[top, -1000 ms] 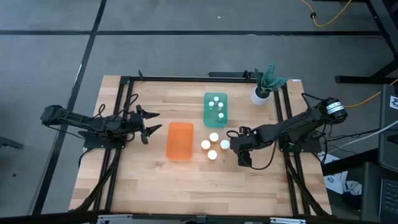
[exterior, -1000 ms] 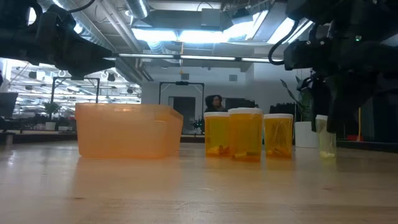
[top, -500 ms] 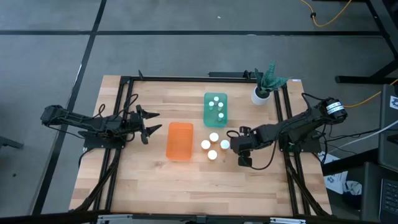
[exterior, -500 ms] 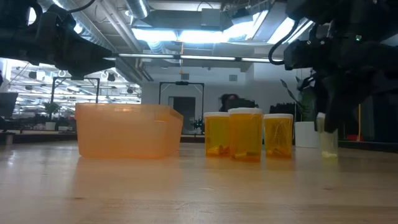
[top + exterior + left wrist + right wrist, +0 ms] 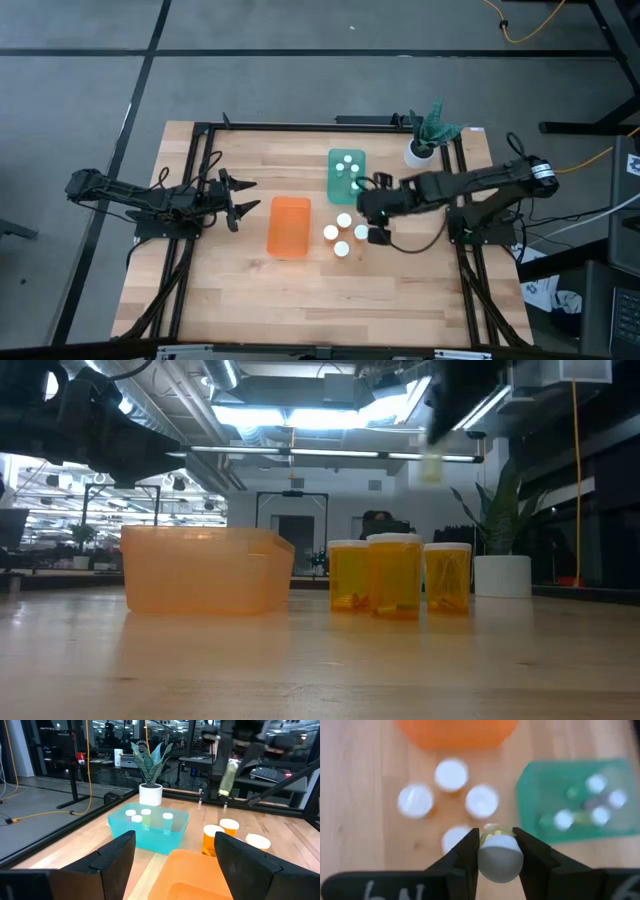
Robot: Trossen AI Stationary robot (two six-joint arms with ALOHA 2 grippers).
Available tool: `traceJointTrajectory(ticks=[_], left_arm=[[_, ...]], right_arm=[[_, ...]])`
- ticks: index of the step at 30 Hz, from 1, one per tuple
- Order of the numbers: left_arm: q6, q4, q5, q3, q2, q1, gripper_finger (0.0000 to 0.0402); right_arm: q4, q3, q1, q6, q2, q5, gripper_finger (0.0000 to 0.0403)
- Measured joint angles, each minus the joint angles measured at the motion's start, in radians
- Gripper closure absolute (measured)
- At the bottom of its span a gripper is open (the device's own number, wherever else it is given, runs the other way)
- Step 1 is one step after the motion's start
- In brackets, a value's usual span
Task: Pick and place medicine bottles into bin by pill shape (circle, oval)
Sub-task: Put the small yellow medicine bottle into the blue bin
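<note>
My right gripper (image 5: pixel 366 203) hangs high over the table between the teal bin (image 5: pixel 347 176) and the loose bottles, shut on a narrow, pale yellow-green medicine bottle (image 5: pixel 229 776) with a white cap. Several wider orange bottles with white caps (image 5: pixel 343 220) stand on their bases on the wood right of the orange bin (image 5: pixel 289 226). Several narrow bottles (image 5: pixel 145 816) stand in the teal bin. My left gripper (image 5: pixel 243 198) waits open, left of the orange bin and well above the table. My right gripper pinches the narrow bottle at its top, one finger (image 5: pixel 468 851) on each side of the white cap (image 5: pixel 499 861). The fingers come from above and point down. The bottle's body (image 5: pixel 431 468) hangs roughly upright below them, lifted well clear of the table.
A white plant pot (image 5: pixel 419 152) with a green plant stands at the table's far right, behind the right arm. Bare wood (image 5: pixel 300 300) lies along the near edge. Black frame rails (image 5: pixel 463 290) run down both sides of the table.
My right gripper has taken the narrow bottle up off the table at the right of the loose bottles. It has risen with the bottle and swung toward the table's far-left, toward the teal bin. The orange bottles stay where they were.
</note>
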Motion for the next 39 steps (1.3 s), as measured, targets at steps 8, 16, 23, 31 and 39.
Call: traceJointTrajectory(ticks=[8, 16, 23, 31, 39], left_arm=[[0.000, 0.000, 0.000, 0.000, 0.000, 0.000, 0.0139], [0.003, 0.000, 0.000, 0.000, 0.000, 0.001, 0.0139], [0.006, 0.000, 0.000, 0.000, 0.000, 0.001, 0.0139], [0.025, 0.000, 0.000, 0.000, 0.000, 0.001, 0.0139], [0.023, 0.000, 0.000, 0.000, 0.000, 0.001, 0.0139]], right_arm=[[0.122, 0.091, -0.173, -0.224, 0.159, -0.079, 0.0294], [0.166, 0.139, -0.331, -0.338, 0.321, -0.184, 0.0293], [0.175, 0.139, -0.422, -0.338, 0.383, -0.246, 0.0295], [0.201, 0.138, -0.424, -0.341, 0.459, -0.256, 0.0293], [0.245, 0.138, -0.423, -0.340, 0.481, -0.256, 0.0292]])
